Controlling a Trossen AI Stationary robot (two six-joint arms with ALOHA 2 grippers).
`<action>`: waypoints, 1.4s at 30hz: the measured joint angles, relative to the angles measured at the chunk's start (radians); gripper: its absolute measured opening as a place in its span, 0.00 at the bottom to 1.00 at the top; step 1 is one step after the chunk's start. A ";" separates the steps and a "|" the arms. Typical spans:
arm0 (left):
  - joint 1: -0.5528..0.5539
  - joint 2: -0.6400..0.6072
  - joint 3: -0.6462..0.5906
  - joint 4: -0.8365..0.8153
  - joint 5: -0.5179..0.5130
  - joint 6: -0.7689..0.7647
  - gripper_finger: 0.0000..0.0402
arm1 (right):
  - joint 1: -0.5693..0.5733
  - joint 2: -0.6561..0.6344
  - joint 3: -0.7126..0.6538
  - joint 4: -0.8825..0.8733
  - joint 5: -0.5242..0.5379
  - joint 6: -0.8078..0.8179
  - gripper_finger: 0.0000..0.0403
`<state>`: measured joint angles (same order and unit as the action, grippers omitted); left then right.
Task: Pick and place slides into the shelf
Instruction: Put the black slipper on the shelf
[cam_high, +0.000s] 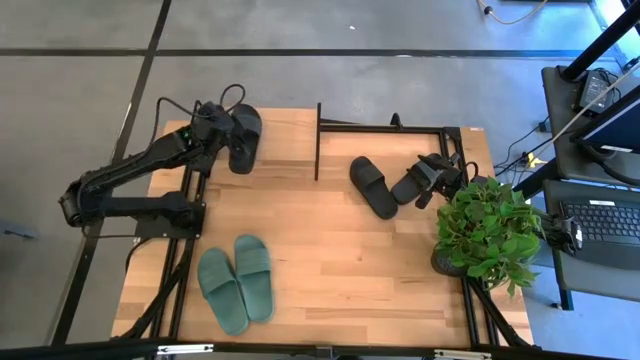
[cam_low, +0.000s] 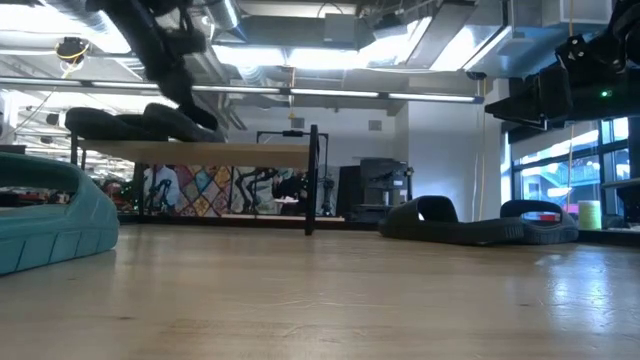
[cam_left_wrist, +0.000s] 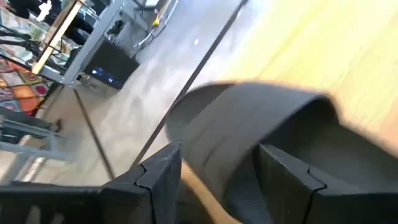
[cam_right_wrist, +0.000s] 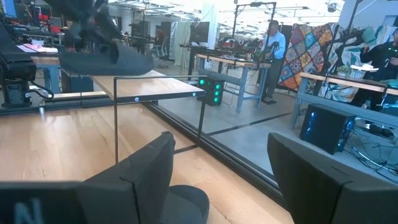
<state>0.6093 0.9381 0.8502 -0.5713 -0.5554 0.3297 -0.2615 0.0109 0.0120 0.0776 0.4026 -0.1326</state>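
Black slides lie on the shelf's light wood top board at the far left. My left gripper hovers right at them, open; in its wrist view the fingers stand apart in front of a black slide's strap. Another black slide lies flat on the table, and one more sits beside my right gripper, which waits open at the right. Two sage green slides lie side by side near the front left.
A leafy potted plant stands at the table's right edge. The shelf's thin black frame rises mid-table at the far side. Bare wood lies between the green slides and the plant. People and desks show in the room beyond.
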 joint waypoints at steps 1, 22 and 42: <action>-0.008 -0.004 0.010 0.001 0.003 -0.024 0.47 | 0.000 0.000 0.000 0.000 0.000 0.000 0.64; -0.099 0.014 0.050 0.151 0.521 -0.330 0.47 | 0.000 0.000 0.000 0.000 0.000 -0.002 0.64; -0.150 0.284 0.104 0.098 0.344 -0.358 0.47 | 0.000 0.000 0.000 0.008 0.000 -0.001 0.64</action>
<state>0.4597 1.2216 0.9544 -0.4732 -0.2116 -0.0286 -0.2619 0.0109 0.0120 0.0856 0.4026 -0.1333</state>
